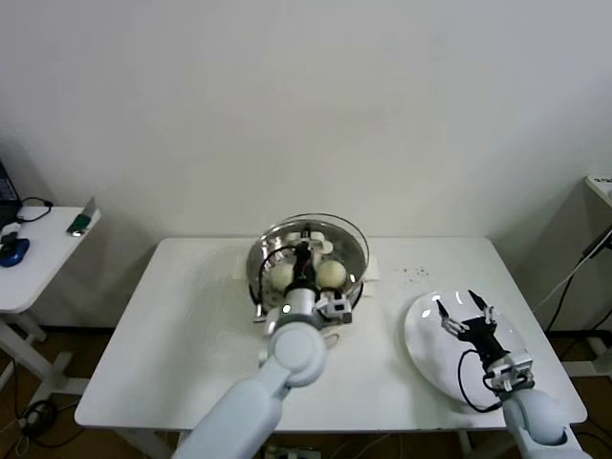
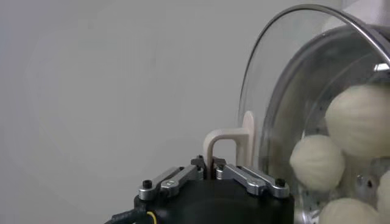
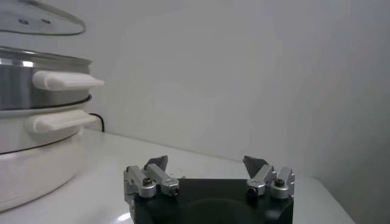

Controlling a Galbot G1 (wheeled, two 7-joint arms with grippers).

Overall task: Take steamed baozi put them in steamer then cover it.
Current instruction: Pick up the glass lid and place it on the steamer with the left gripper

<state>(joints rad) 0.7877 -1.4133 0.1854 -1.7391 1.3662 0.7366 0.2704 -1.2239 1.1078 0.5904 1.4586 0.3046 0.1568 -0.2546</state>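
Note:
The steel steamer (image 1: 356,277) stands at the back middle of the table on its white base. Several cream-white steamed baozi (image 1: 331,274) lie inside it, and the left wrist view shows them through the glass (image 2: 317,161). My left gripper (image 1: 304,251) is shut on the cream handle (image 2: 228,141) of the round glass lid (image 1: 346,232). It holds the lid just above the steamer rim, and the right wrist view shows a gap between the lid (image 3: 36,18) and the steamer (image 3: 36,85). My right gripper (image 1: 464,308) hangs open and empty over the white plate (image 1: 430,356).
The plate lies at the table's front right and holds nothing. White side handles (image 3: 64,80) stick out from the steamer towards the right arm. A side table (image 1: 38,253) with small items stands to the left, off the work table.

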